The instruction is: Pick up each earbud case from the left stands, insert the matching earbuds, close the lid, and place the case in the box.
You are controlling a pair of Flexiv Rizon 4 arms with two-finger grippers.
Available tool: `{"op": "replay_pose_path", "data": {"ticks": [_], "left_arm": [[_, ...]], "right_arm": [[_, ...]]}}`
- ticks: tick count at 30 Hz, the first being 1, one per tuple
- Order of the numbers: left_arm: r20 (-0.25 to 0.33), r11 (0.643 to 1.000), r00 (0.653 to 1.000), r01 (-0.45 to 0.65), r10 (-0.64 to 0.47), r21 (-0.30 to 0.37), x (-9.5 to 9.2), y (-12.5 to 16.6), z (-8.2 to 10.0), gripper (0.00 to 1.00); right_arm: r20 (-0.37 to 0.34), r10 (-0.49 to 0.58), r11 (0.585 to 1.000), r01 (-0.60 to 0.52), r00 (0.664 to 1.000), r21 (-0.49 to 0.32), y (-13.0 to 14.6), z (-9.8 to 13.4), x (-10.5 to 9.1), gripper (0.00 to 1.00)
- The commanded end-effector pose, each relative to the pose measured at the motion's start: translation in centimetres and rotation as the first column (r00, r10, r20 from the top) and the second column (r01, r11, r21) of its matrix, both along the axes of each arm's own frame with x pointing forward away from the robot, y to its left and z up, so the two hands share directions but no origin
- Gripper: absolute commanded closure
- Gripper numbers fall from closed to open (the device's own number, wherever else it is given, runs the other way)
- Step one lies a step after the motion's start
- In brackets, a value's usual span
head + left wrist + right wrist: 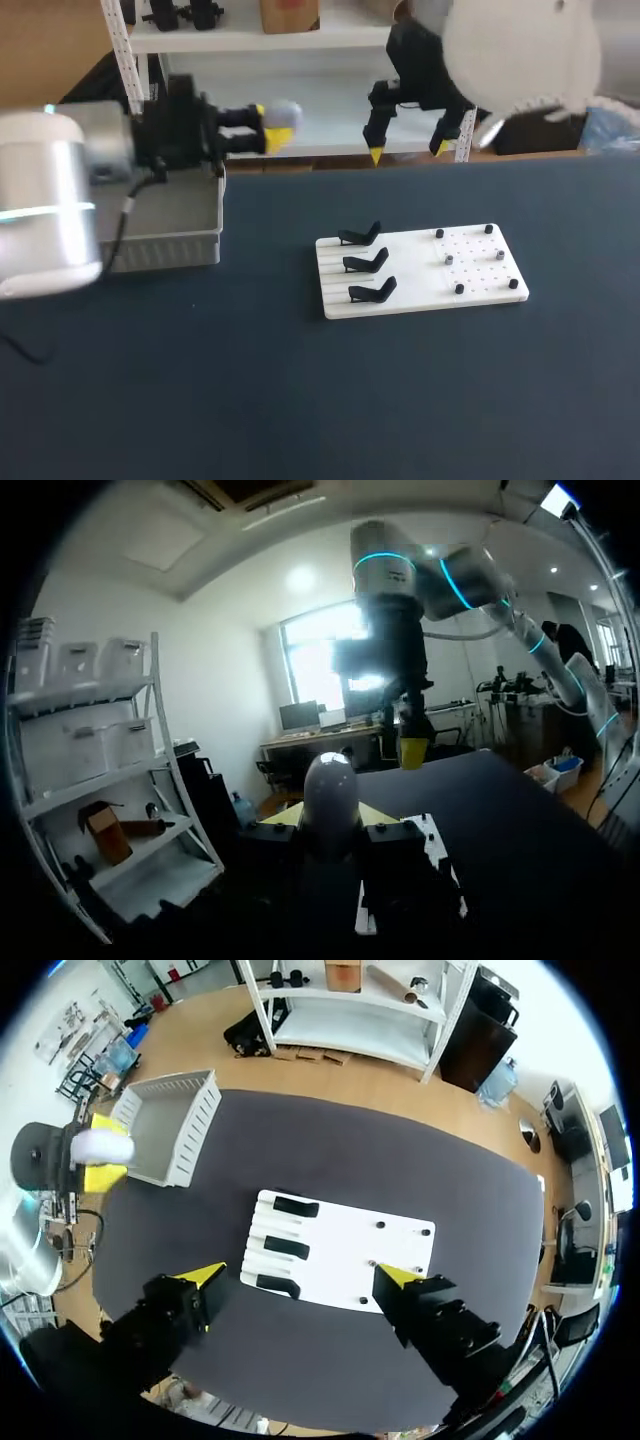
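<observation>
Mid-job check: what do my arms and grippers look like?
The left arm and right arm are silver-white rounded tubes with thin cyan light rings. A black cable runs beside the left one. The left gripper and right gripper are black with yellow-tipped fingers.

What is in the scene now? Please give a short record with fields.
left gripper: shut on earbud case, near the far corner of the box
right gripper: open, empty, raised above the far side of the table
stands: three, black, all empty, on the left part of the white board
board, right part: small dark pieces, too small to identify
box: grey, at the table's left
</observation>
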State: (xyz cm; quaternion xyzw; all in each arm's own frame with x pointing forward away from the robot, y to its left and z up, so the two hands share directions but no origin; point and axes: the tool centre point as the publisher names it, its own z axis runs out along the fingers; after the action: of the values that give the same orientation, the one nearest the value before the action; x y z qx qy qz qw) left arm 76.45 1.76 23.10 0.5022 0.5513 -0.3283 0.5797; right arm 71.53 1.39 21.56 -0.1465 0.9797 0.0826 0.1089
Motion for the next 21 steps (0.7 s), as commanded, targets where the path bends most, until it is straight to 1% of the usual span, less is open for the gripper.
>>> {"op": "replay_pose_path", "data": {"ticks": [1,2,3,4,5,6,7,8,9,10,11,12,13,15,16,17,18,21], "left_arm": [[0.013,0.996,0.996,-0.086,0.086,0.028,-1.6,6.6,2.0,1.0],[0.02,0.995,0.995,-0.095,0.095,0.028,-1.1,8.2,2.1,1.0],[0.015,0.993,0.993,-0.114,0.114,0.032,-0.7,9.3,2.0,1.0],[0.016,0.992,0.993,-0.12,0.12,0.044,-0.5,9.9,2.0,1.0],[0.039,0.993,0.993,-0.111,0.109,0.033,-0.1,11.2,1.9,1.0],[0.043,0.994,0.993,-0.112,0.111,0.016,0.1,11.8,1.7,1.0],[0.039,0.991,0.991,-0.127,0.125,0.046,0.6,12.9,1.1,1.0],[0.041,0.992,0.993,-0.116,0.113,0.059,0.9,13.4,0.7,1.0],[0.052,0.994,0.994,-0.103,0.101,0.035,1.6,14.7,-0.3,1.0],[0.028,0.992,0.993,-0.118,0.116,0.051,2.2,15.6,-1.2,1.0],[0.021,0.991,0.993,-0.116,0.115,0.071,2.6,16.4,-2.1,1.0],[0.001,0.989,0.991,-0.132,0.132,0.066,3.1,17.3,-3.1,1.0],[-0.016,0.988,0.99,-0.135,0.137,0.08,3.5,18.0,-4.1,1.0],[-0.043,0.986,0.99,-0.128,0.133,0.105,4.1,18.9,-5.7,1.0],[-0.057,0.989,0.991,-0.12,0.125,0.089,4.3,19.3,-6.6,1.0],[-0.083,0.989,0.99,-0.108,0.117,0.1,4.6,19.6,-7.6,1.0],[-0.117,0.986,0.984,-0.116,0.131,0.123,5.0,20.2,-8.8,1.0],[-0.152,0.986,0.98,-0.109,0.128,0.13,5.6,21.1,-11.2,1.0]], "right_arm": [[0.204,-0.038,0.997,0.025,0.978,0.067,-0.4,-0.1,-1.1,0.0],[0.204,-0.038,0.997,0.025,0.978,0.067,-0.4,-0.1,-1.1,0.0],[0.204,-0.038,0.997,0.025,0.978,0.067,-0.4,-0.1,-1.1,0.0],[0.204,-0.038,0.997,0.025,0.978,0.067,-0.4,-0.1,-1.1,0.0],[0.204,-0.038,0.997,0.025,0.978,0.067,-0.4,-0.1,-1.1,0.0],[0.204,-0.038,0.997,0.025,0.978,0.067,-0.4,-0.1,-1.1,0.0],[0.204,-0.038,0.997,0.025,0.978,0.067,-0.4,-0.1,-1.1,0.0],[0.204,-0.038,0.997,0.025,0.978,0.067,-0.4,-0.1,-1.1,0.0],[0.204,-0.038,0.997,0.025,0.978,0.067,-0.4,-0.1,-1.1,0.0],[0.204,-0.038,0.997,0.025,0.978,0.067,-0.4,-0.1,-1.1,0.0],[0.204,-0.038,0.997,0.025,0.978,0.067,-0.4,-0.1,-1.1,0.0],[0.204,-0.038,0.997,0.025,0.978,0.067,-0.4,-0.1,-1.1,0.0],[0.204,-0.038,0.997,0.025,0.978,0.067,-0.4,-0.1,-1.1,0.0],[0.204,-0.038,0.997,0.025,0.978,0.067,-0.4,-0.1,-1.1,0.0],[0.204,-0.038,0.997,0.025,0.978,0.067,-0.4,-0.1,-1.1,0.0],[0.204,-0.038,0.997,0.025,0.978,0.067,-0.4,-0.1,-1.1,0.0],[0.204,-0.038,0.997,0.025,0.978,0.067,-0.4,-0.1,-1.1,0.0],[0.204,-0.038,0.997,0.025,0.978,0.067,-0.4,-0.1,-1.1,0.0]]}}
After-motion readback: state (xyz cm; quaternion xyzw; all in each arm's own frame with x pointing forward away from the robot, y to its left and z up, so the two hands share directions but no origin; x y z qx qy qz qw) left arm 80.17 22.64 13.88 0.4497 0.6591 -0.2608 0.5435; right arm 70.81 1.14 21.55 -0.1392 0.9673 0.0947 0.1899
